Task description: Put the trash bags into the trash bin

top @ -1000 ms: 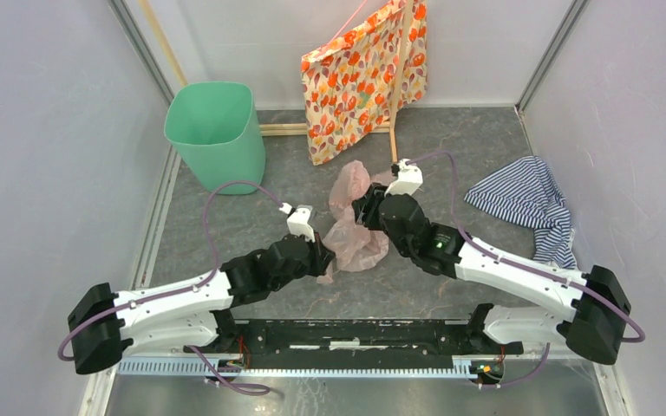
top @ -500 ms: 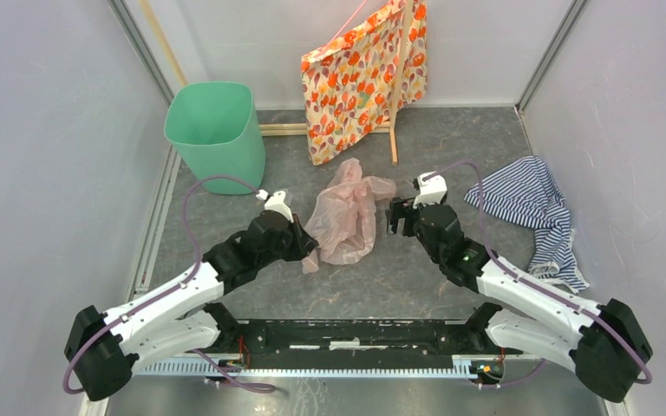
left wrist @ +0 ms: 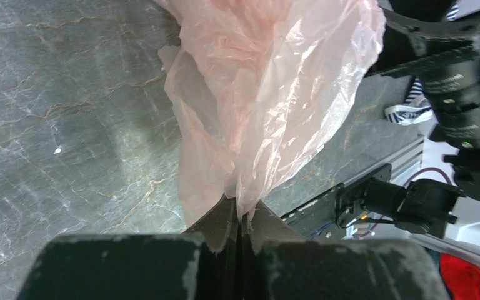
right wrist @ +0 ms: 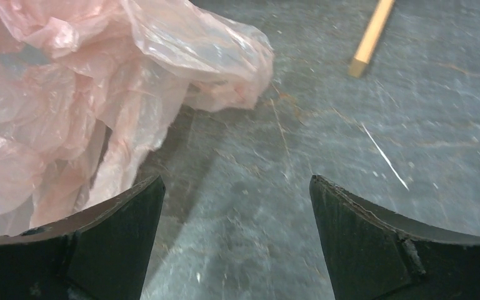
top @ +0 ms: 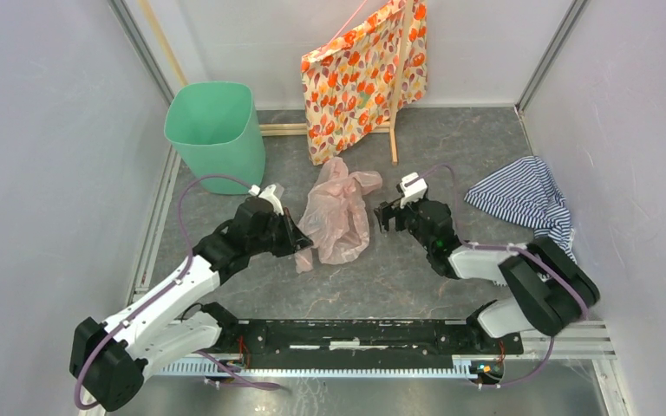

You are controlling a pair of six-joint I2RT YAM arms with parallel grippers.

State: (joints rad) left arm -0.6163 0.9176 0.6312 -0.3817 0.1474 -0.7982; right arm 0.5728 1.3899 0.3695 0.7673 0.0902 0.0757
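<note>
A crumpled pink translucent trash bag (top: 336, 212) lies on the grey floor at the centre. My left gripper (top: 297, 240) is shut on its near left edge; in the left wrist view the film (left wrist: 269, 94) runs up out of the closed jaws at the gripper (left wrist: 240, 215). My right gripper (top: 386, 217) stands open just right of the bag, apart from it; in the right wrist view the bag (right wrist: 94, 87) fills the upper left, beyond the open gripper (right wrist: 237, 187). The mint-green trash bin (top: 215, 130) stands upright at the far left, empty as far as I can see.
An orange floral-patterned bag (top: 364, 74) leans on a wooden stick (top: 396, 104) at the back. A blue-and-white striped cloth (top: 531, 204) lies at the right wall. A wooden strip (top: 282, 129) runs along the back floor. Grey walls close in on both sides.
The right gripper has let go of the bag, opened wide and drawn back to the right. The left gripper has pulled the bag left and farther from the bases.
</note>
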